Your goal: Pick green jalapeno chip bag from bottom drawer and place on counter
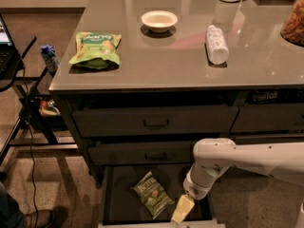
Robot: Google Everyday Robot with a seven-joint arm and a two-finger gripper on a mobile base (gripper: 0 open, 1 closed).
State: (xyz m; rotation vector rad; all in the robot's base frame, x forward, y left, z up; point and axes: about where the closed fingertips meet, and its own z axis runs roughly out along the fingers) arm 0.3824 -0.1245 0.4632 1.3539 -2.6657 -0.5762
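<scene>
Just left of my claw (pixel 183 209), the green jalapeno chip bag (pixel 152 194) lies diagonally, top far-left; my arm angles down; claw's spread I cannot tell.

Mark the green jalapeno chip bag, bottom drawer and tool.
green jalapeno chip bag (pixel 152 194), camera view, middle.
bottom drawer (pixel 121 196), camera view, bare floor.
tool (pixel 182 210), camera view, tip, over drawer, right of bag.

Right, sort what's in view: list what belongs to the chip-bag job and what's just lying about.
Belongs to the job: green jalapeno chip bag, lying in the open bottom drawer; counter; gripper, low in the drawer just right of the bag.

Just lying about: light-green snack bag, white bowl, white bottle on its side, all on the counter.
</scene>
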